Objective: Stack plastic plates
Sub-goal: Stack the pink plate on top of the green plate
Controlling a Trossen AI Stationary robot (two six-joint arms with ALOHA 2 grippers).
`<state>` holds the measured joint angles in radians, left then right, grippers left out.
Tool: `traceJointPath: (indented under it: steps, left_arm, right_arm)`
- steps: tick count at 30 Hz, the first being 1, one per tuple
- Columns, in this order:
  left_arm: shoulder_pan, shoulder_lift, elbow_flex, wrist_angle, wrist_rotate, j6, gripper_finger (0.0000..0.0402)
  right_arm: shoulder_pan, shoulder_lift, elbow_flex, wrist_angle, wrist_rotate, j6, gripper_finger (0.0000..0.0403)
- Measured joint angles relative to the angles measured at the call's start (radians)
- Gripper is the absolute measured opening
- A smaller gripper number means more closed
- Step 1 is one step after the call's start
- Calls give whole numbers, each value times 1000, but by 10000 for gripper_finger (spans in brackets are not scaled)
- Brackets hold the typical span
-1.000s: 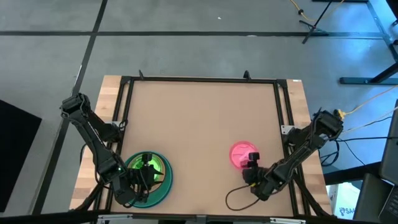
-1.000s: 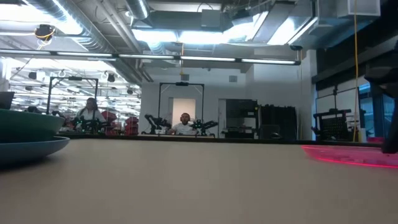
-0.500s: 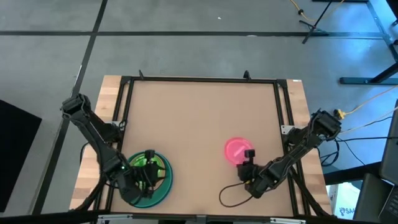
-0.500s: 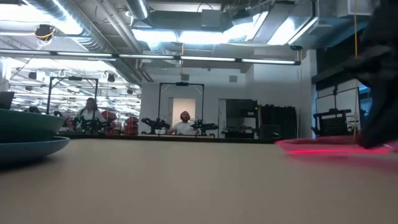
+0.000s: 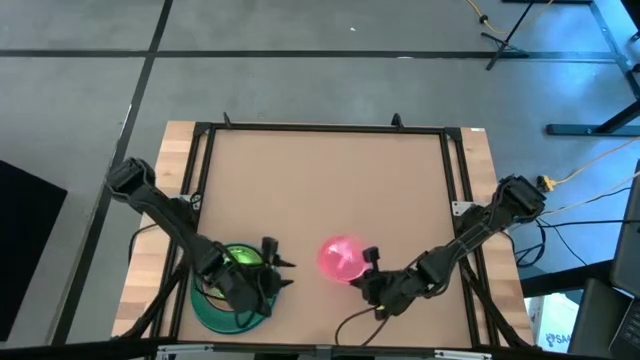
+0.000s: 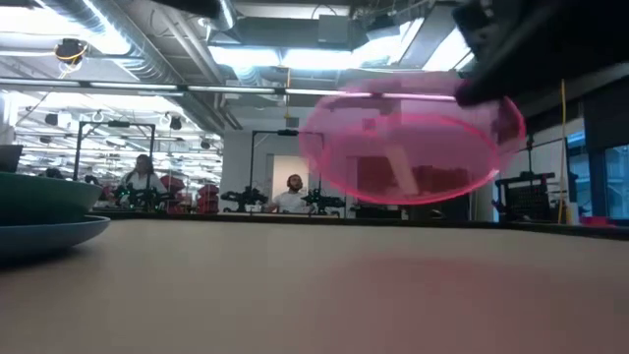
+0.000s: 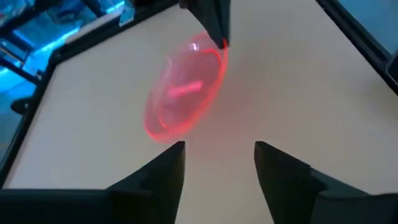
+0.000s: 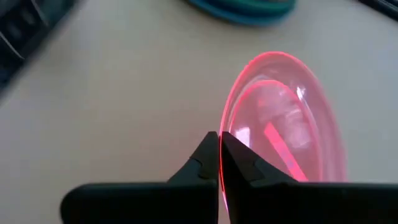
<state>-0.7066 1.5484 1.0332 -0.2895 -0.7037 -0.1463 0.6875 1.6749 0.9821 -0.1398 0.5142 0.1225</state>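
Above table (image 5: 330, 180) near front edge: small translucent pink plastic plate (image 5: 341, 257) hangs tilted, right hand (image 5: 366, 268) clenched on its rim. Thin, light, stiff, slick — edge pinch suits. Left hand (image 5: 276, 262) released over stack of green, teal, blue plates (image 5: 212, 308).

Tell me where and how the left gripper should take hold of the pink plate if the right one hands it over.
Take the free rim opposite the right gripper. That gripper holds the pink plate by one edge, lifted off the table and tilted, so the far rim faces the plate stack. The left gripper is open and pointed at it; it could probably close one finger on each face of that thin edge.
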Motion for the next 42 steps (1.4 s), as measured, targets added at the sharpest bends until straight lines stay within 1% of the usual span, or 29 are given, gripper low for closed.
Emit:
traceJointPath:
  steps: [2,6,13,14,18,23,25,27,35,36,39,42]
  left_arm:
    - [22,27,0,44,5,47,191]
    - [68,98,0,103,25,116,191]
    - [133,161,0,161,24,157,185]
    - [140,162,0,165,36,157,185]
    - [160,162,0,179,139,159,185]
    - [171,162,0,181,195,172,181]
    - [170,162,0,185,199,192,167]
    - [167,162,0,189,200,208,145]
    - [164,162,0,181,211,241,23]
    - [161,162,0,180,216,243,13]
    - [151,160,0,180,209,242,9]
    - [138,142,0,158,175,230,12]
  right_arm:
    - [-17,0,0,59,-43,-32,1]
    - [-40,0,0,133,-86,-90,0]
    - [-55,0,0,159,-148,-148,0]
    - [-55,0,0,164,-148,-152,0]
    - [-54,0,0,201,-142,-158,0]
    - [-54,0,0,205,-142,-161,0]
    - [-54,0,0,206,-142,-162,0]
    - [-54,0,0,206,-141,-162,0]
    - [-60,-1,0,205,-139,-130,1]
    - [-60,-2,0,206,-135,-130,3]
    - [-60,-2,0,206,-107,-130,23]
    - [-54,-4,1,199,-61,-130,64]
